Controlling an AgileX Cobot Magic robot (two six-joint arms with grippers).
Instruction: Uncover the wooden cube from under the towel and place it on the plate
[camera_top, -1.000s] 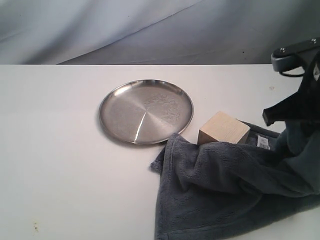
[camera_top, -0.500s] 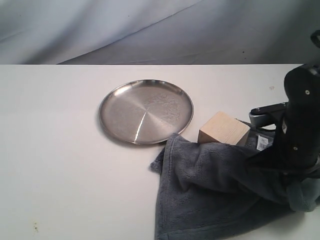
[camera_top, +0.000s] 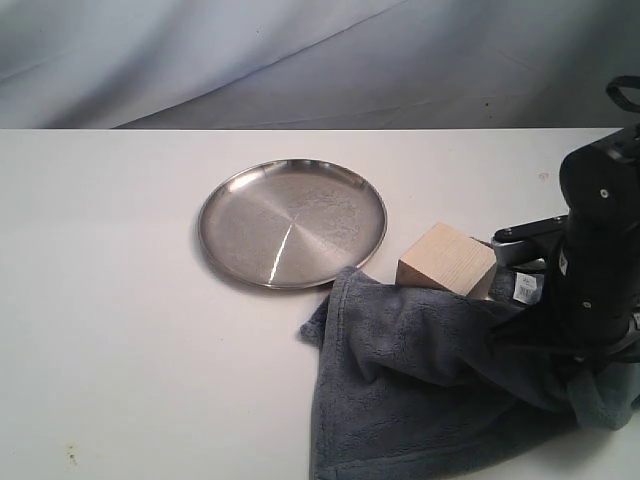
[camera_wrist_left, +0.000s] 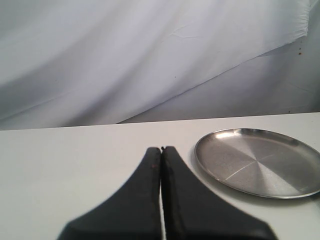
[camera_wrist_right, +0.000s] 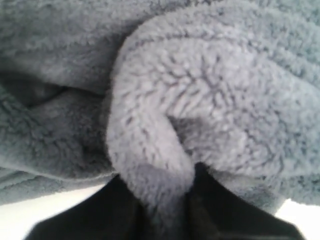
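Exterior view: fluffy towel (camera_top: 420, 385), brushed-steel plate (camera_top: 290, 222)

The pale wooden cube (camera_top: 447, 260) is sitting uncovered, touching the rumpled blue-grey towel (camera_top: 420, 380), near the shiny steel plate (camera_top: 290, 222).

The exterior camera sits raised and looks down at a slant across the white counter (camera_top: 120, 300) to a draped grey cloth backdrop (camera_top: 300, 60). It stands far enough off to take in both the round, shallow, brushed-steel plate (camera_top: 291, 222) and the fluffy blue-grey fleece towel (camera_top: 420, 380). The left wrist camera rides well above the counter, facing almost level along its black left gripper (camera_wrist_left: 161, 155), tips pressed together, toward the same plate and backdrop. The right wrist camera is very close: the towel fills it, a fold pinched in the right gripper (camera_wrist_right: 165, 200).
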